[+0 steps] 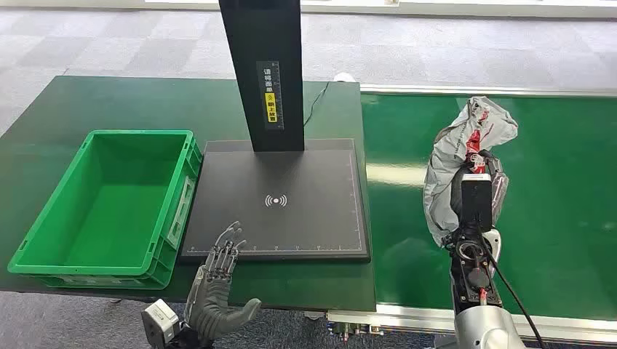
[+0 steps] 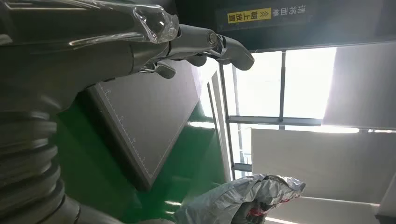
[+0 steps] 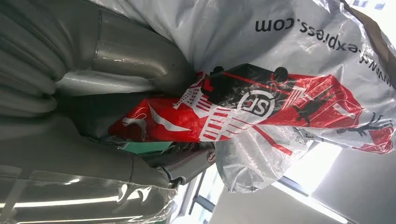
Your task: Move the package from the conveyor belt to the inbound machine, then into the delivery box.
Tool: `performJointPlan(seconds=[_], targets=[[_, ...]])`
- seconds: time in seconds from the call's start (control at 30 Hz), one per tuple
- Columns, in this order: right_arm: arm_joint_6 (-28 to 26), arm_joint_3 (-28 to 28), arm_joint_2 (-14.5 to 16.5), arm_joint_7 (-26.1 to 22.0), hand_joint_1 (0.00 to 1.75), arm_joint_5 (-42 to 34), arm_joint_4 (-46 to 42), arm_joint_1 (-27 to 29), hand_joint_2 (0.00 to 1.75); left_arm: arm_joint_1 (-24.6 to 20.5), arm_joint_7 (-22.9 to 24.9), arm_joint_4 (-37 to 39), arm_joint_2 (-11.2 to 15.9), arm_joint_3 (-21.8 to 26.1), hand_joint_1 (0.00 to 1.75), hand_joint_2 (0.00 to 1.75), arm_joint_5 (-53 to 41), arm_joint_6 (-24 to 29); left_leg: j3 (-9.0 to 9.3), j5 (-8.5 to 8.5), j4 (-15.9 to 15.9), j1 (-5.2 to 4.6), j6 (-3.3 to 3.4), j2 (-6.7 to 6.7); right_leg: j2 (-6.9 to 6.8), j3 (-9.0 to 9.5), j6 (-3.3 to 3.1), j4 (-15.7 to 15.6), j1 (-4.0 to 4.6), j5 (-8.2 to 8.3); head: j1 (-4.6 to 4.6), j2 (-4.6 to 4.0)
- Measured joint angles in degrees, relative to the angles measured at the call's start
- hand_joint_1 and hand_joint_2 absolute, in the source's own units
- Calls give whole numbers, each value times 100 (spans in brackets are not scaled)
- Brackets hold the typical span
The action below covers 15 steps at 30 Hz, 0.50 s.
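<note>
over the green conveyor belt (image 1: 560, 182), on my right side, i see the right hand (image 1: 476, 185) gripping the package (image 1: 466, 145), a crumpled grey plastic mailer with red and black printing. the bag stands up out of the hand above the belt, and i cannot tell from the head view whether its lower edge touches the belt surface. from the right wrist view the thumb (image 3: 135, 56) presses into the grey plastic and the fingers (image 3: 182, 168) come up against the other side, so the package (image 3: 280, 93) is clamped between them. to the left of the belt sits the inbound machine (image 1: 280, 200), a flat dark scanning plate with a white signal mark at its middle and a black upright column (image 1: 262, 73) rising from its far edge, carrying a yellow label. further left, beside the plate, the green delivery box (image 1: 109, 203) stands on the dark green table (image 1: 44, 123). my left hand (image 1: 218, 280) hovers at the near edge of the plate, fingers spread and holding nothing. from the left wrist view the left hand's fingers (image 2: 201, 44) stretch out over the plate's corner, and the package (image 2: 243, 198) shows well apart from them, beyond the plate.
</note>
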Motion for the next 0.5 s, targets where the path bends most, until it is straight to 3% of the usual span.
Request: performJointPlan(seconds=[0.27, 0.33, 0.5], targets=[[308, 200, 46, 0, 175, -320, -234, 50, 175, -32, -4, 22, 0, -3, 0, 175, 0, -9, -6, 0, 1, -2, 0, 1, 1, -1, 0, 0, -3, 0, 1, 0], [829, 410, 103, 0, 175, -693, -358, 58, 175, -76, -13, 57, 0, -11, 0, 175, -5, -31, -9, -1, 0, -1, 0, 8, 8, -3, -3, 1, -1, 3, 1, 0], [2712, 1034, 498, 0, 175, -1473, -238, -230, 175, -307, -28, 243, 0, -87, 0, 175, -56, -74, -10, 6, -1, 5, -8, 30, 33, -22, -13, 7, 5, 10, -1, 0]])
